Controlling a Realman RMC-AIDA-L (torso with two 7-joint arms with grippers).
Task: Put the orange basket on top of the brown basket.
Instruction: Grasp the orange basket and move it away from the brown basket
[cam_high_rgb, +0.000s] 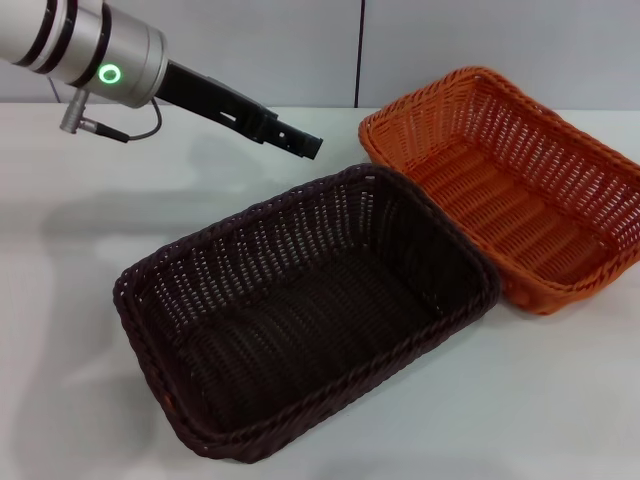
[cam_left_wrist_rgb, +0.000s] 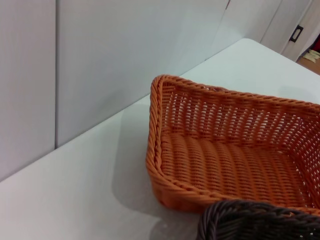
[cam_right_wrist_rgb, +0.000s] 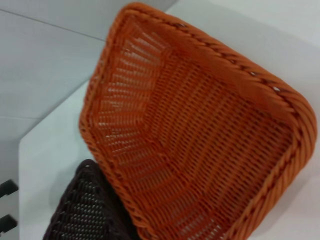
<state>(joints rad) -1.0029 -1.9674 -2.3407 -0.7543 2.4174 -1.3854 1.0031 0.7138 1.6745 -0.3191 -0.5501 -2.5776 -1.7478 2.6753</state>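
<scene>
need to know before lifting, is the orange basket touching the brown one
Cannot tell. In the head view the brown basket's rim overlaps the orange basket's near side, hiding any gap; both wrist views show the same overlap.

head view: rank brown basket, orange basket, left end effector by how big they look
1. brown basket, though it sits nearer the camera
2. orange basket, possibly the same true size
3. left end effector

Orange basket and brown basket, both woven, upright, empty, side by side, rims touching.
</scene>
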